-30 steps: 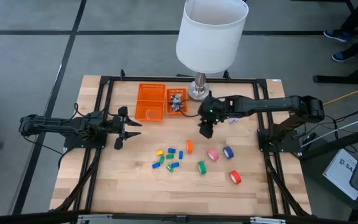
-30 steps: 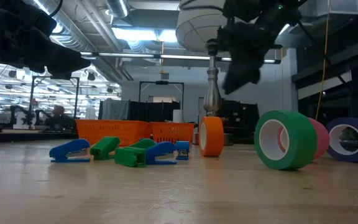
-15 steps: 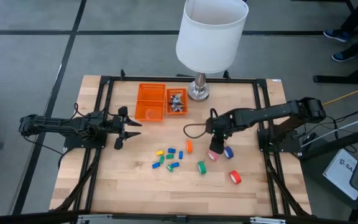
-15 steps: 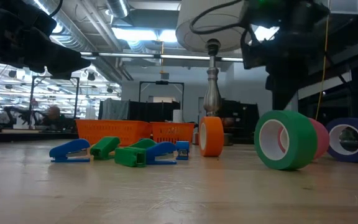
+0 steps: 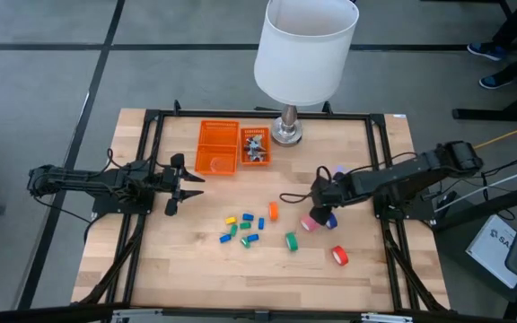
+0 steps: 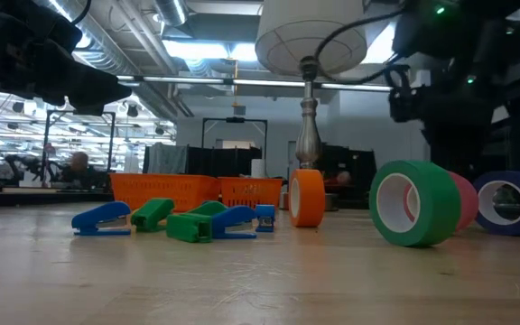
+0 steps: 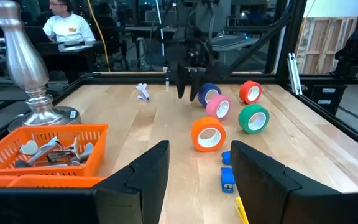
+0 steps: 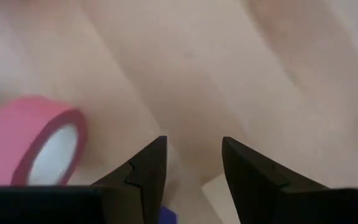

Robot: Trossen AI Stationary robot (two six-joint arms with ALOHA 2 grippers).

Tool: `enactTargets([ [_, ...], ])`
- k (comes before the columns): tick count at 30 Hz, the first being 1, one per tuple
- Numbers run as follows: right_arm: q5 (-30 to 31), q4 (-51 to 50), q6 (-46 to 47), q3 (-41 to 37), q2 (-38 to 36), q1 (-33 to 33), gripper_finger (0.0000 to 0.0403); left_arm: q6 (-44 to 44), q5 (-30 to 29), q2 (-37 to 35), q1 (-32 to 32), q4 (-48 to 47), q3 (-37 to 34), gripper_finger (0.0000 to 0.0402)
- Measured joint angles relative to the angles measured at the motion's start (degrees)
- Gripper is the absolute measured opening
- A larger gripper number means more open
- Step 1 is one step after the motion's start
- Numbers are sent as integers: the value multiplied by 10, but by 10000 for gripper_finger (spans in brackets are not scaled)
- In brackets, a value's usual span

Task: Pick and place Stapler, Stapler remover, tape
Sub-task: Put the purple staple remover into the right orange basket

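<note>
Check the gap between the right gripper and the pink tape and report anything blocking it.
Nothing visible blocks it. The right gripper hangs open just above the table, with the pink tape right beside its fingers and only bare wood between them. The blue tape sits alongside, not between.

Clear lanes and blockers, placed from the lamp point(image 5: 302, 54)

Lamp base point(image 5: 285, 133) stands at the table's far edge, orange basket point(image 5: 217, 148) just left of it, blocking that strip. Nearer than the lamp, mid-table clutter: small staplers point(image 5: 240, 228), orange tape point(image 5: 274, 212), green tape point(image 5: 291, 240), pink tape point(image 5: 308, 222), blue tape point(image 5: 330, 220), red tape point(image 5: 339, 256). Right gripper point(image 5: 317, 209) hangs low by the pink and blue rolls, jaws parted over bare wood. Bare wood lies open along the near edge of the table point(image 5: 187, 278) and at its left side.
</note>
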Motion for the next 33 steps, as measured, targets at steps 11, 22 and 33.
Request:
enactTargets([
  [11, 217, 23, 199, -103, -161, 10, 157, 0, 0, 0, 0, 0, 0, 169],
  [22, 199, 6, 383, -177, -280, 10, 157, 0, 0, 0, 0, 0, 0, 169],
  [33, 202, -89, 410, -177, -285, -30, 157, 0, 0, 0, 0, 0, 0, 169],
])
